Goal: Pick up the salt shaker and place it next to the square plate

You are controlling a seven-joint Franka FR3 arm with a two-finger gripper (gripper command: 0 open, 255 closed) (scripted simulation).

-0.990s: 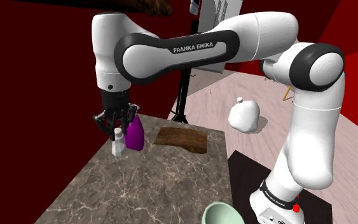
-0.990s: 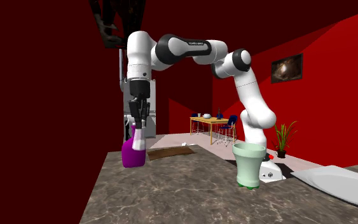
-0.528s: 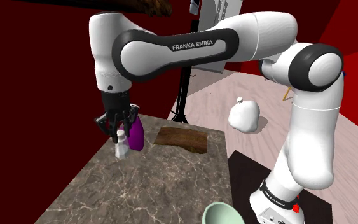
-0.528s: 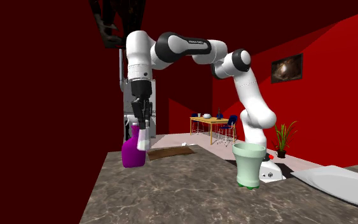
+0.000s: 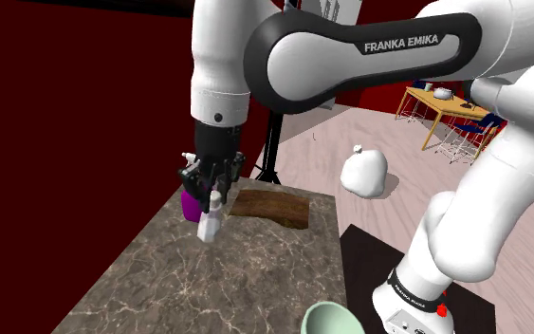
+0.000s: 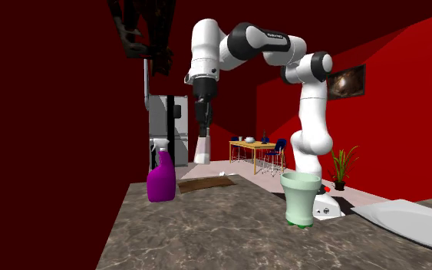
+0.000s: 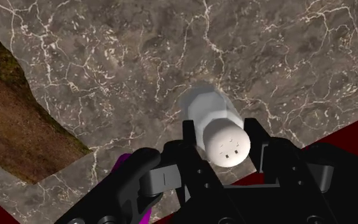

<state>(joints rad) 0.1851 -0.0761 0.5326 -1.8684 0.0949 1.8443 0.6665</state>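
Since a second ago the arm has risen and shifted toward the plate, lifting the salt shaker (image 5: 209,220) off the marble counter (image 5: 227,285) and away from the purple spray bottle (image 5: 190,203). There is one shaker, one brown square plate (image 5: 271,207), one bottle and one green cup (image 6: 299,198). The gripper (image 5: 212,197) points down from a roughly level forearm. Its fingers clasp the white shaker just below its cap. The shaker hangs slightly tilted in the air, above the counter beside the plate.
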